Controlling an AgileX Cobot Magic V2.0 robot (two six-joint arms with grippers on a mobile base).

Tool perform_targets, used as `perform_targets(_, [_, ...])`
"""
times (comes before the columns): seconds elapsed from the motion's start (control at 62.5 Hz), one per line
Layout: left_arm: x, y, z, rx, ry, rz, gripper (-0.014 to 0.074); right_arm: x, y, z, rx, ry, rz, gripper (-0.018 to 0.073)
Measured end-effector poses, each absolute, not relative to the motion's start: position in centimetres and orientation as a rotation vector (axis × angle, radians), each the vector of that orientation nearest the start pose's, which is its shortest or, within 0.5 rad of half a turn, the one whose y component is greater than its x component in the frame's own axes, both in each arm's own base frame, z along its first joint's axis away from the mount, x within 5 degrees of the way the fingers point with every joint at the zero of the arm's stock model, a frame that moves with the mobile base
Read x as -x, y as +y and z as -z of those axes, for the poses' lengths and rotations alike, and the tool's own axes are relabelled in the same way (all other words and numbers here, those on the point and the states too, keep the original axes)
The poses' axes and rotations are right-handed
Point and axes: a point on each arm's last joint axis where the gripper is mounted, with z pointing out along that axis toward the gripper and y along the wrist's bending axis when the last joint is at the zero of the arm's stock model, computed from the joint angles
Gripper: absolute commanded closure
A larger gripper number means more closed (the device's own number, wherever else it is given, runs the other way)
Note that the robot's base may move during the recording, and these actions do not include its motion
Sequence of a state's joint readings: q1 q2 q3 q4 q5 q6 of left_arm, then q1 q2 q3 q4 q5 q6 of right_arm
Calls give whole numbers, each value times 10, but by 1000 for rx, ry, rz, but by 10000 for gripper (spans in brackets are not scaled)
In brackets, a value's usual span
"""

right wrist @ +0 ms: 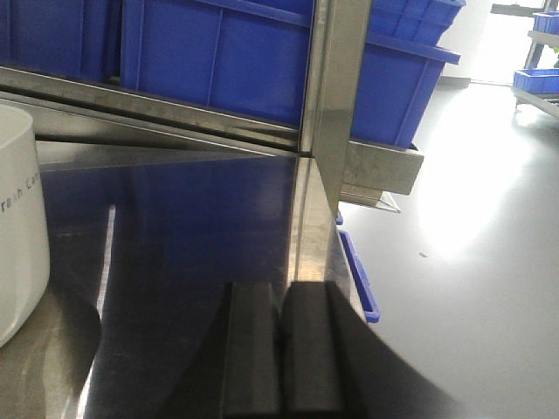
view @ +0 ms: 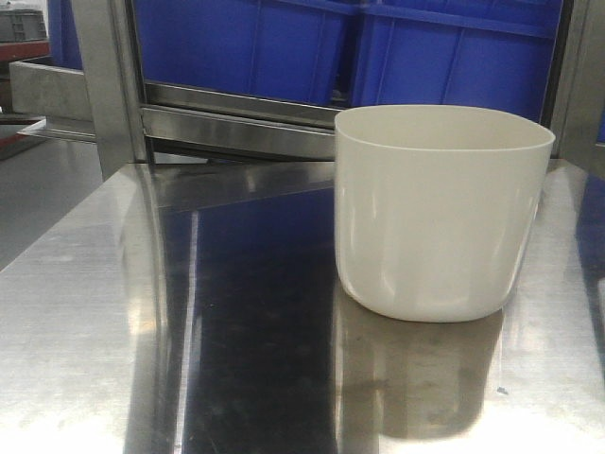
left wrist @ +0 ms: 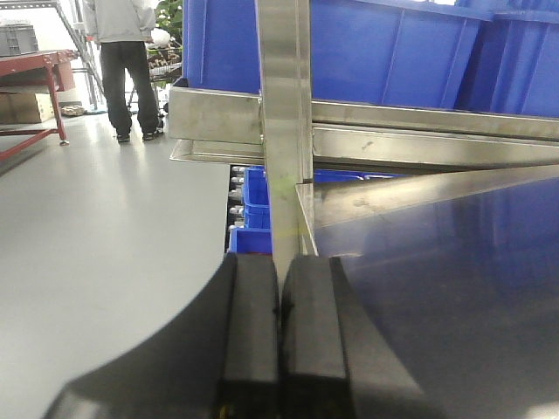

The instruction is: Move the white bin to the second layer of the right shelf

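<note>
Steel table [view: 95, 312] is bearing one white bin [view: 444, 208], left of the right gripper [right wrist: 280, 301]; two blue crates [view: 255, 47] are standing beyond. Right gripper and left gripper [left wrist: 279, 279] are pressing fingers together, empty.

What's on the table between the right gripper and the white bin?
Nothing. The right wrist view shows only bare table, with blue reflections, between the right gripper and the bin.
</note>
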State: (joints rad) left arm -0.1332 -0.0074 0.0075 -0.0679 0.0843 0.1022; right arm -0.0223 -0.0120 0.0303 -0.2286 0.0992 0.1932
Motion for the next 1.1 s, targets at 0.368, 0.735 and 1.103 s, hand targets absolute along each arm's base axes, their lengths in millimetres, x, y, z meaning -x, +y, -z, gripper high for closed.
perform_targets(0.368, [-56,-8,-203,-136,1562,82,512,-57,-3,-195,-8,1599,62,496])
perform_targets(0.735, [-56,-8,-203,-136,1562,82,512,-57,-3,-195,-8,1599,62,496])
perform_targets(1.103, [-56,-8,-203,-136,1562,82,512,-57,-3,-195,-7,1593,61,496])
